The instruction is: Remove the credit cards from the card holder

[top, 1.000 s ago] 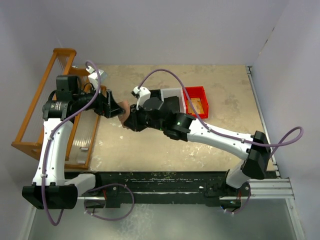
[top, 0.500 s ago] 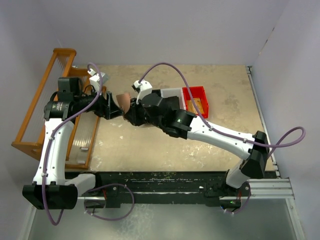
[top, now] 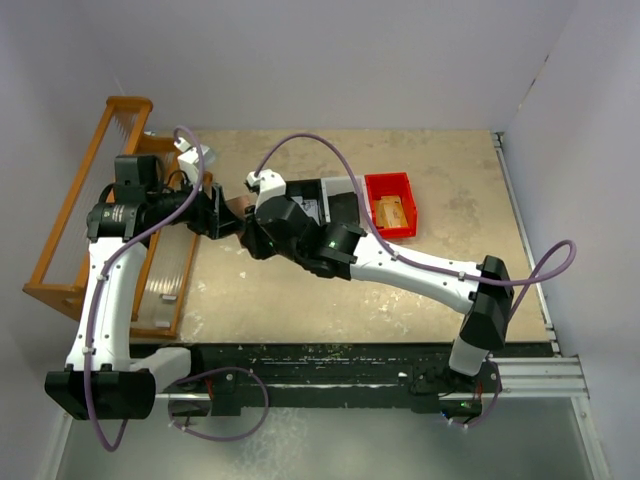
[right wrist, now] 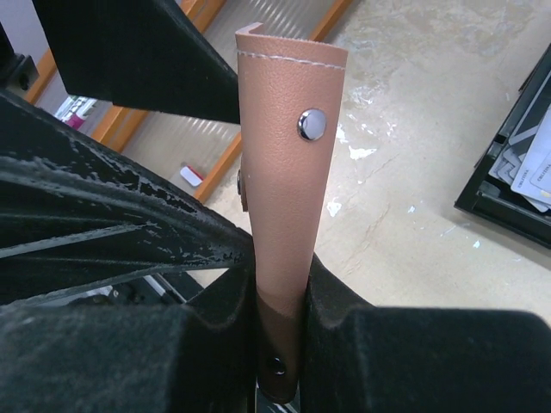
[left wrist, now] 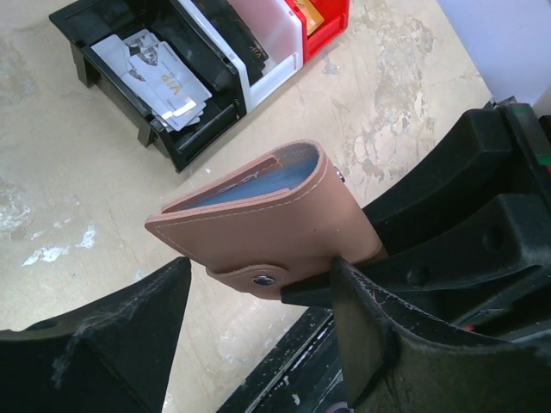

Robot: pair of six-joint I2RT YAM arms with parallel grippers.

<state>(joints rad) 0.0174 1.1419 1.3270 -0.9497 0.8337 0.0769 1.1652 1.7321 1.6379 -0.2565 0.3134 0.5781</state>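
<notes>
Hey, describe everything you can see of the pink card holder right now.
The card holder is a small salmon-pink, leather-like bifold with pale stitching and a metal snap. It is folded nearly shut, light blue lining showing at the gaping edge. The right gripper pinches one end, holding it off the table, in front of the open left gripper. No card clearly shows.

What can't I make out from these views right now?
Cards inside the wallet: the left wrist view shows only blue lining in its mouth.
Wallet's gripped faces, right wrist view: buried in the right end effector.
Left end effector contact: unclear.
Wallet in top view: almost covered by both end effectors.
</notes>
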